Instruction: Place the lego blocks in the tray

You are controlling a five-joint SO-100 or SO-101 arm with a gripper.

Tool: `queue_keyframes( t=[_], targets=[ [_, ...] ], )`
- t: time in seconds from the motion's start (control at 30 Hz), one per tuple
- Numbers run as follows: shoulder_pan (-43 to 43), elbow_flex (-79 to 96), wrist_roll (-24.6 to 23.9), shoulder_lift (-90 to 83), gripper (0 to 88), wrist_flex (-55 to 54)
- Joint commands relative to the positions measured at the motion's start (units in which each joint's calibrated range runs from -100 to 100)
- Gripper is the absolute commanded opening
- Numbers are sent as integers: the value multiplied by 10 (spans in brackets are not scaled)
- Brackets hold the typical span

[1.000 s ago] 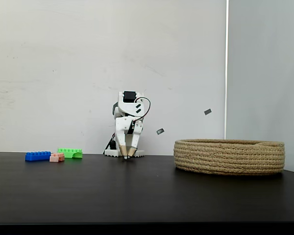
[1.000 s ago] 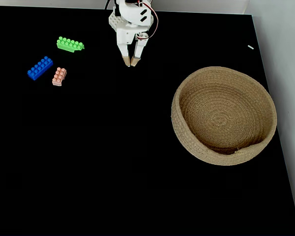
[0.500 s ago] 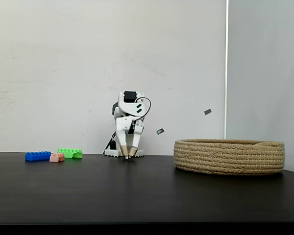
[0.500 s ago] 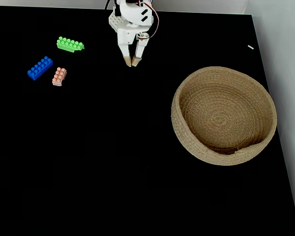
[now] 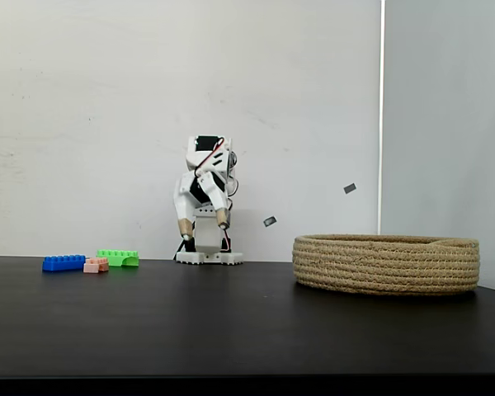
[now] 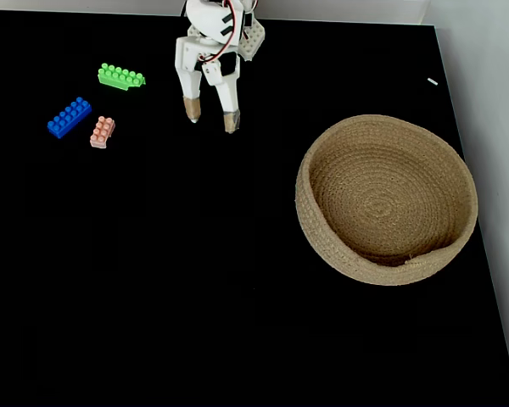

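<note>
Taking the tray as the landmark, everything else sits to its left in both fixed views. Farthest from the tray is the blue brick (image 6: 69, 117) (image 5: 63, 262), lying flat on the black tabletop (image 6: 195, 280) with its studs up. Just beside it, a little nearer the tray, lies the pink brick (image 6: 102, 131) (image 5: 96, 265); in the top-down fixed view there is a thin strip of tabletop between the two, while in the side-on fixed view they appear to overlap. The green brick (image 6: 121, 77) (image 5: 118, 257) lies nearer the back edge of the tabletop than those two, apart from both.

Between the bricks and the tray stands the white arm, its base at the back edge of the tabletop. Its fingers (image 6: 191, 108) are spread wide and released, grasping nothing; the gripper (image 6: 210, 116) (image 5: 202, 223) points downward with its brown tips held above the tabletop, well clear of it in the side-on fixed view. It is nearer the green brick than the tray, touching neither.

The tray (image 6: 322, 246) (image 5: 386, 264), a round coiled-rope basket, rests on the tabletop near its right edge in the top-down fixed view, and none of the bricks is inside it.
</note>
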Motion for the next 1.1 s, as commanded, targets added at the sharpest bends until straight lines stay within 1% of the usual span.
queue_keyframes(
  t=[0.0,0.2,0.33,0.5,0.6,0.8,1.07],
  targets=[
    [80,-173,-26,143,292,10],
    [207,-317,-31,288,287,105],
    [278,-338,-24,328,293,124],
    [348,-341,-13,340,300,157],
    [378,-347,-5,346,315,182],
    [420,-349,0,380,315,184],
    [445,-355,-2,418,308,182]
  ],
)
